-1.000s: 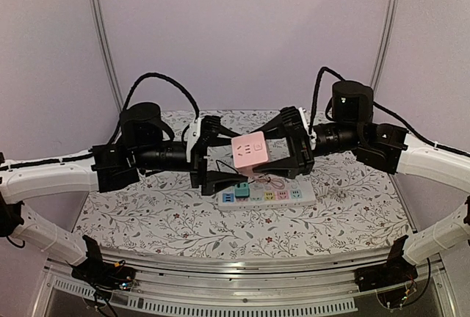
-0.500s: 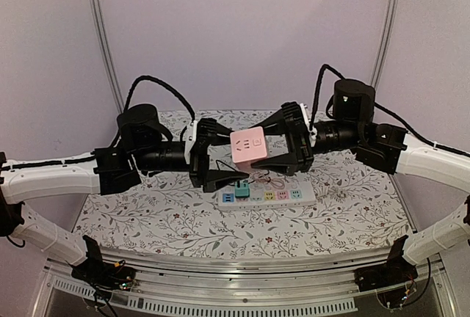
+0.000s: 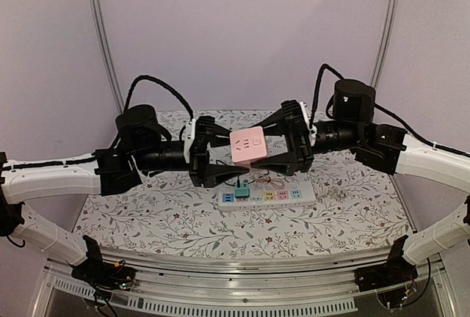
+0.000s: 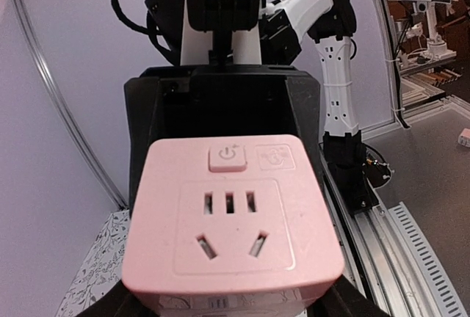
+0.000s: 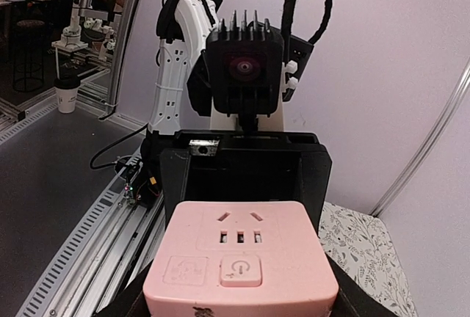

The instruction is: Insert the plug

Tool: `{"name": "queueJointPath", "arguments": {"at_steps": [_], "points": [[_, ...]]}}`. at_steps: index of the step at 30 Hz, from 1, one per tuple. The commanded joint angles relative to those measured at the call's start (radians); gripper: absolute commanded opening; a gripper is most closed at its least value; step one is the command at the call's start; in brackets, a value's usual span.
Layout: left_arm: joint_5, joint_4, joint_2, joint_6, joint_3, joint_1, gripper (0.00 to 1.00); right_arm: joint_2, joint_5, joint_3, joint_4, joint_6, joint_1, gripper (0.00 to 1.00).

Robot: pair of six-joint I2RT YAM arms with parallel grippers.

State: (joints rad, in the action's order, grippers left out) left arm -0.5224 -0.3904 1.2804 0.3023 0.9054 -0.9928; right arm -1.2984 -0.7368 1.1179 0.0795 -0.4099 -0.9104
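A pink cube socket (image 3: pixel 248 147) hangs in the air above a white power strip (image 3: pixel 268 194) that lies on the floral table. My right gripper (image 3: pixel 258 150) is shut on the cube from the right. My left gripper (image 3: pixel 228 152) comes from the left, jaws closed on the cube, one finger above and one below the cube's left side. In the left wrist view the cube's socket face (image 4: pixel 231 221) fills the bottom between my left gripper's (image 4: pixel 228 310) fingers. In the right wrist view the cube (image 5: pixel 239 258) sits in my right gripper (image 5: pixel 239 310). The cube's plug pins are hidden.
A teal adapter (image 3: pixel 241 187) is plugged in at the strip's left end, with pastel sockets beside it. A thin red wire (image 3: pixel 273 182) loops on the strip. Metal frame posts (image 3: pixel 103 45) stand at the back corners and a rail (image 3: pixel 235 288) runs along the near edge.
My left gripper has closed, its jaws now around the cube's left side. My right gripper has held the cube nearly still.
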Motion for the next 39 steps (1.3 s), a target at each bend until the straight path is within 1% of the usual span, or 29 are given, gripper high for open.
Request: {"name": "queueJointPath", "arguments": {"at_steps": [1,2,3,5,7,8,10,11,13,14,16,17,19,21,24,27,31,35,39], "points": [[0.094,-0.05,-0.008,0.013,-0.032,-0.021,0.0,-0.01,0.186,-0.016,0.057,0.094,0.001,0.73],[0.152,-0.057,-0.011,0.025,-0.043,-0.021,0.0,-0.006,0.238,-0.014,0.056,0.122,0.001,0.94],[0.183,-0.065,-0.015,0.039,-0.056,-0.021,0.0,-0.001,0.298,-0.011,0.052,0.17,0.001,0.98],[0.288,-0.1,-0.018,0.095,-0.082,-0.021,0.0,0.016,0.452,0.012,0.02,0.304,0.002,0.99],[0.379,-0.16,-0.018,0.179,-0.112,-0.023,0.0,0.034,0.601,0.047,-0.066,0.442,0.002,0.99],[0.417,-0.191,-0.013,0.229,-0.131,-0.023,0.0,0.052,0.702,0.07,-0.135,0.545,0.002,0.99],[0.468,-0.264,-0.002,0.379,-0.152,-0.021,0.0,0.07,0.871,0.113,-0.26,0.705,0.003,0.99],[0.472,-0.31,0.007,0.471,-0.163,-0.016,0.0,0.082,0.925,0.124,-0.311,0.827,0.002,0.99],[0.441,-0.396,0.023,0.705,-0.174,0.001,0.0,0.102,0.998,0.095,-0.349,1.009,0.001,0.99],[0.433,-0.407,0.029,0.796,-0.167,0.01,0.0,0.118,1.011,0.07,-0.341,1.147,0.001,0.99],[0.43,-0.384,0.032,0.967,-0.141,0.021,0.0,0.128,1.015,0.032,-0.315,1.309,-0.004,0.99],[0.42,-0.378,0.034,1.044,-0.132,0.029,0.0,0.127,1.018,0.03,-0.306,1.353,-0.008,0.99],[0.372,-0.383,0.053,1.203,-0.117,0.058,0.0,0.116,1.073,0.042,-0.337,1.404,-0.03,0.99],[0.318,-0.366,0.09,1.358,-0.079,0.089,0.0,0.111,1.129,0.046,-0.326,1.429,-0.035,0.99],[0.331,-0.262,0.13,1.49,0.028,0.116,0.0,0.103,1.161,0.048,-0.218,1.444,-0.036,0.99],[0.404,-0.2,0.167,1.547,0.116,0.135,0.0,0.062,1.155,0.073,-0.107,1.445,-0.041,0.99],[0.447,-0.157,0.204,1.579,0.212,0.155,0.0,-0.026,1.115,0.082,0.066,1.458,-0.042,0.99],[0.432,-0.155,0.234,1.621,0.257,0.178,0.0,-0.102,1.06,0.104,0.193,1.478,-0.042,0.99],[0.429,-0.161,0.249,1.64,0.27,0.178,0.0,-0.149,1.009,0.105,0.339,1.488,-0.043,0.99]]}}
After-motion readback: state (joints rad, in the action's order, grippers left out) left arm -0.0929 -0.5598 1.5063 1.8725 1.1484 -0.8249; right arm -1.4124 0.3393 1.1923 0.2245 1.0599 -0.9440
